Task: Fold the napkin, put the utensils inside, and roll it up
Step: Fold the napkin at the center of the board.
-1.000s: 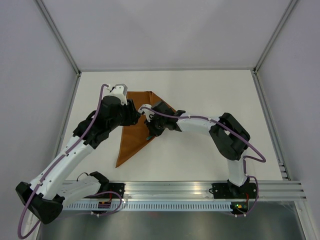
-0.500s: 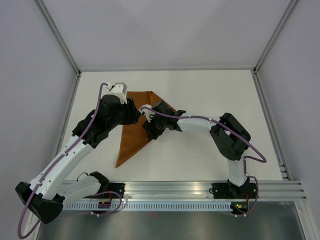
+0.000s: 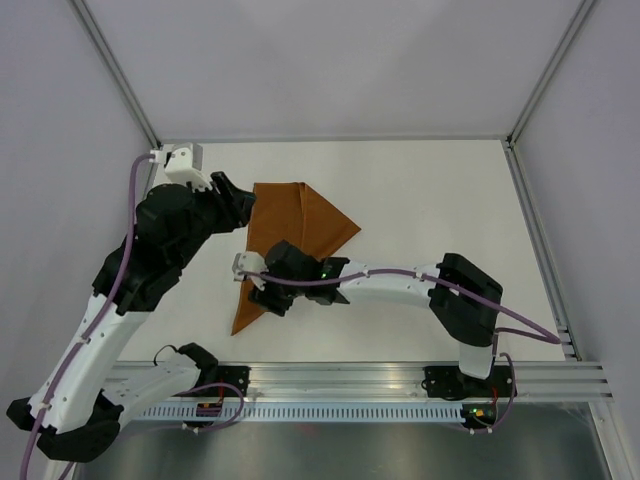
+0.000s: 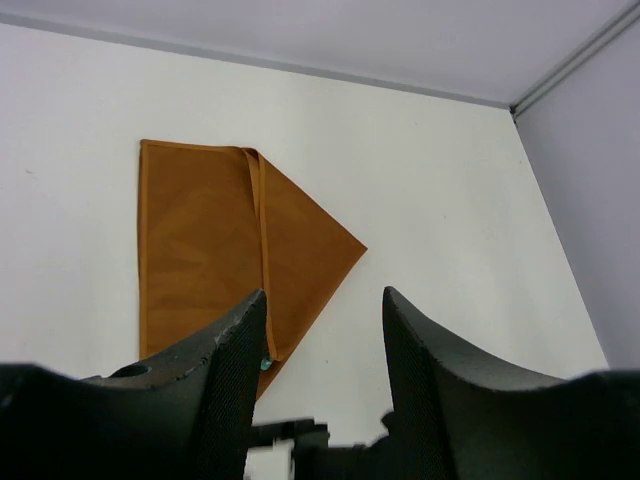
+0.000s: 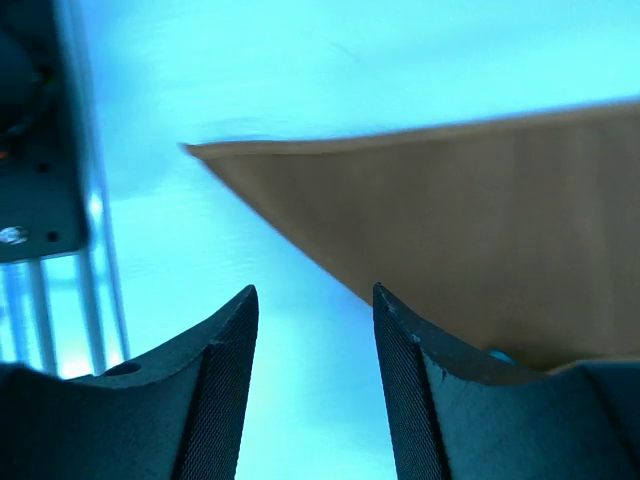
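The rust-orange napkin (image 3: 300,225) lies folded into a long pointed shape on the white table, with a folded strip down its middle (image 4: 255,240). A tiny greenish tip (image 4: 266,363) peeks out at the strip's lower end; the rest of the utensils is hidden. My left gripper (image 3: 243,203) hangs open above the napkin's upper left edge, holding nothing (image 4: 322,320). My right gripper (image 3: 262,298) is open low over the napkin's lower pointed end. Its fingers straddle the cloth's edge (image 5: 315,300), and the napkin (image 5: 450,230) fills the upper right of that view.
An aluminium rail (image 3: 400,375) runs along the table's near edge and shows in the right wrist view (image 5: 50,200). White walls and metal frame posts (image 3: 120,80) close in the table on three sides.
My left arm has lifted away up and to the left, off the napkin. My right gripper has opened and slid down-left along the napkin toward its lower tip.
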Robot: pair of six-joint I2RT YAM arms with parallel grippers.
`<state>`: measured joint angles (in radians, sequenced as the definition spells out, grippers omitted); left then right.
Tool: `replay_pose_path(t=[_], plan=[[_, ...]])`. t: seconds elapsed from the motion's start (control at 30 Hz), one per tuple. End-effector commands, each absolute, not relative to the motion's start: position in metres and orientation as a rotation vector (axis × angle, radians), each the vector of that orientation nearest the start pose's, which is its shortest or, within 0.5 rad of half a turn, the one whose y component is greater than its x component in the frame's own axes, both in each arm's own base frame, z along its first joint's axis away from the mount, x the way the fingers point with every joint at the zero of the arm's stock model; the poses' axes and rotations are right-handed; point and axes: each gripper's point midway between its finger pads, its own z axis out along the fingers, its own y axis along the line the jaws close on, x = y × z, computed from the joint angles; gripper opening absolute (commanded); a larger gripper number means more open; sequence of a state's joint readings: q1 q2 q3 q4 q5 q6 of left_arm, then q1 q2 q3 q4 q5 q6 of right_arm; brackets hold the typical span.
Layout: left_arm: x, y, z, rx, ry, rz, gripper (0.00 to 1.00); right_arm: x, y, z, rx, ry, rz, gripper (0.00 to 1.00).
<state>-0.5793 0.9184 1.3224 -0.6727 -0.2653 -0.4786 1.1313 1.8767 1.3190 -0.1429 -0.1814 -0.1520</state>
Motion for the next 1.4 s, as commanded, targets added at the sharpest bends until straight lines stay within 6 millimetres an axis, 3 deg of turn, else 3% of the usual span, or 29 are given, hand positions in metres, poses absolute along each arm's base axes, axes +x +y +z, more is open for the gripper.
replay_pose_path(t=[0.0, 0.03, 0.07, 0.37, 0.8, 1.37], plan=[[0.245, -0.113, 0.383, -0.182, 1.842, -0.453, 0.56, 0.169, 0.485, 0.12, -1.541, 1.624, 0.676, 0.56], [0.243, -0.108, 0.383, -0.196, 1.838, -0.44, 0.56, 0.164, 0.483, 0.111, -1.574, 1.6, 0.66, 0.55], [0.238, -0.104, 0.383, -0.211, 1.838, -0.437, 0.56, 0.156, 0.493, 0.117, -1.567, 1.534, 0.665, 0.55], [0.214, -0.08, 0.376, -0.288, 1.822, -0.426, 0.56, 0.114, 0.514, 0.1, -1.683, 1.238, 0.566, 0.55], [0.211, -0.078, 0.365, -0.293, 1.839, -0.419, 0.56, 0.106, 0.541, 0.063, -1.705, 1.098, 0.435, 0.52], [0.208, -0.078, 0.358, -0.283, 1.862, -0.414, 0.56, 0.112, 0.561, 0.045, -1.686, 1.057, 0.388, 0.43]])
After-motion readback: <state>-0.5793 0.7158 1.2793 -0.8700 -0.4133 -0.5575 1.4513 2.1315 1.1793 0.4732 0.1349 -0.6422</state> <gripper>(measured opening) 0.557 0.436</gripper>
